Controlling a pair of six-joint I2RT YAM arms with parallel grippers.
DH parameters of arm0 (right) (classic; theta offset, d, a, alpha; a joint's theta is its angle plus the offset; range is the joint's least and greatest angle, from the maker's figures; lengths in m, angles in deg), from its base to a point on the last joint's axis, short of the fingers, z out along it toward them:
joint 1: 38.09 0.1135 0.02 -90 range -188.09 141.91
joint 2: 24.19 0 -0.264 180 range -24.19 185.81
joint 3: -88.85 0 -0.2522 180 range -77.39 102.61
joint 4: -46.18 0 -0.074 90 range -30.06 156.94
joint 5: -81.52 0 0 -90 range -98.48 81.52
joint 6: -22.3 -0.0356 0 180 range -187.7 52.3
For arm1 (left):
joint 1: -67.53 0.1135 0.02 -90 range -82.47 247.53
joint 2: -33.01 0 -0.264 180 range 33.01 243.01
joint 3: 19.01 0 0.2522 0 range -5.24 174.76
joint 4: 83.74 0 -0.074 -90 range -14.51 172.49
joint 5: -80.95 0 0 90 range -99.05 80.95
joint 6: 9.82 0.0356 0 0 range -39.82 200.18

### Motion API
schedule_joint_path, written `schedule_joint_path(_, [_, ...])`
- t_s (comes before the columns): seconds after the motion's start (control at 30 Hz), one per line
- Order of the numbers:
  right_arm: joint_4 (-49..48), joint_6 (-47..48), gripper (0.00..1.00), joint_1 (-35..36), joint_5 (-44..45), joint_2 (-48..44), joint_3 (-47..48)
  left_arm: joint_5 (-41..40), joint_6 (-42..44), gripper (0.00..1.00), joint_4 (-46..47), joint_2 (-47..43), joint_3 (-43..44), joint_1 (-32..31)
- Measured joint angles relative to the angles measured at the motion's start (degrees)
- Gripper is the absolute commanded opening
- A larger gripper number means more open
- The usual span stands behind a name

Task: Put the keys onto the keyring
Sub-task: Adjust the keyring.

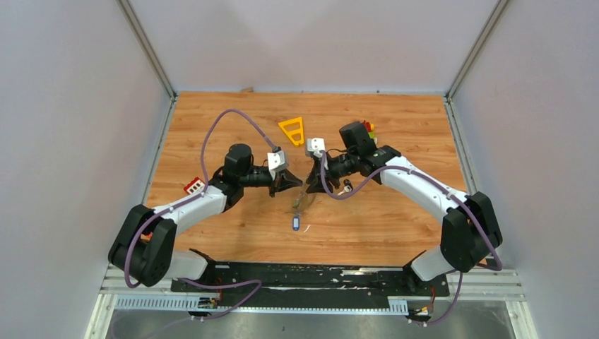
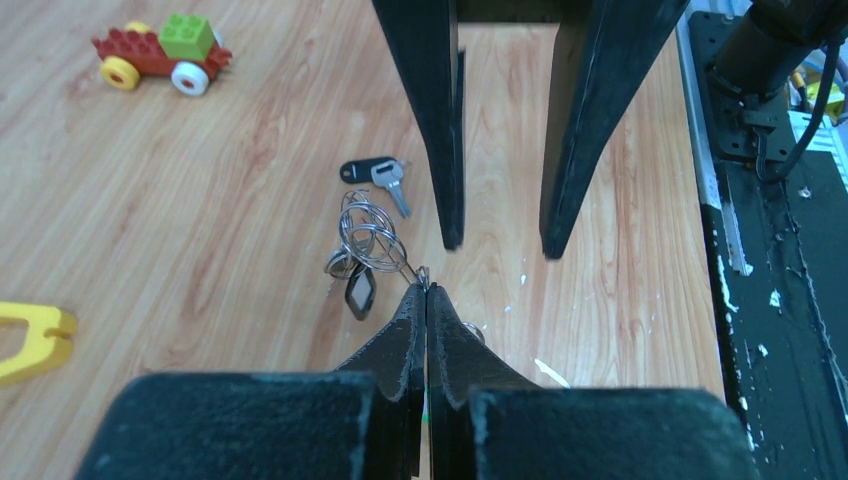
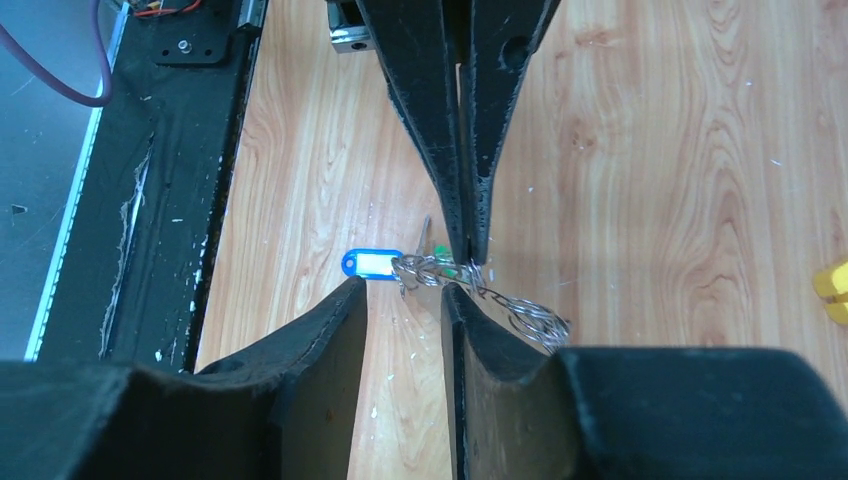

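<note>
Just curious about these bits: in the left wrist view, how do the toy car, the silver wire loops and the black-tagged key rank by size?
Largest: toy car, though it sits farthest away.
Then silver wire loops and black-tagged key: they look about alike, so I won't rank them.

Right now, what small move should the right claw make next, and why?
Probably nudge the right gripper forward and close it on the key ring beside the blue key tag. The left gripper is pinched shut on that ring, holding it, while the right one's jaws stand open with the ring just ahead of their gap.
</note>
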Motion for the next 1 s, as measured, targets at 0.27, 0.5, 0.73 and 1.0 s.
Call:
schedule_joint_path(0.27, [0.0,0.0,0.29,1.0,1.2,2.3,0.0,1.0,-2.8,0.0,4.9,-0.5,-0.7,-0.1])
schedule_joint_path(0.5, [-0.1,0.0,0.28,1.1,3.1,2.3,0.0,1.0,-3.5,0.0,6.1,-1.0,-2.3,-0.1])
schedule_joint_path(0.73, [-0.2,0.0,0.28,1.2,3.6,2.3,0.0,1.0,-3.5,0.0,7.4,-1.1,-2.6,-0.1])
schedule_joint_path(1.0, [-0.2,-0.1,0.28,1.4,4.0,2.0,-0.1,1.4,-3.3,0.0,8.3,-1.1,-2.9,-0.1])
